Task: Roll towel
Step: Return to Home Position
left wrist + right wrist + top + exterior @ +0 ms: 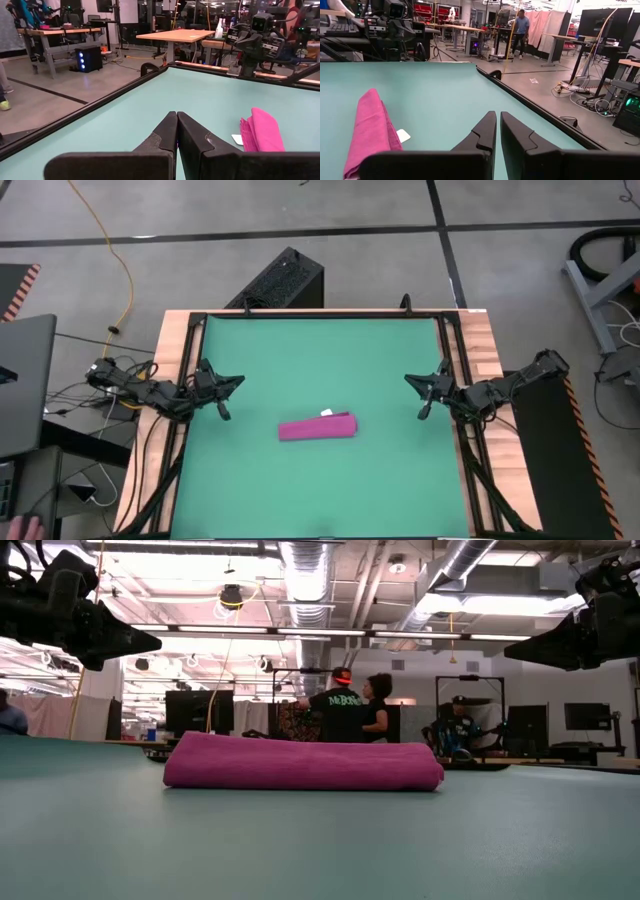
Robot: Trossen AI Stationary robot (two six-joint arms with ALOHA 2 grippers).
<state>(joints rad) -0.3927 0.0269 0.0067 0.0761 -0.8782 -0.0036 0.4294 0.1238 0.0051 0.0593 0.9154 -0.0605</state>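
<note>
Expect the towel [317, 428] to handle as soft, light and limp, with no stiffness of its own. Judge it likely to slump or unwind if lifted by one end. Treat as neither fragile nor slippery, going by the look of the cloth against the green mat [300, 350]. Better to take hold across the middle of the roll, or to pinch both ends at once, pressing down on the outer layer to keep the turns together. Avoid pulling by the small white tag [326, 413].

Find it lying as a low, flattened roll on the mat, a little nearer than the middle and roughly centred between left and right. Read the long axis as running left to right, tilted slightly, with the right end a touch farther than the left. Look for the tag at the far edge, close to the middle of the roll.

See the left gripper [177, 116] raised above the left side of the mat, fingers pressed together on nothing, pointing right. See the right gripper [498, 115] mirrored over the right side, slightly open and empty. Count both as well apart from the towel, and the rolling as apparently done
</note>
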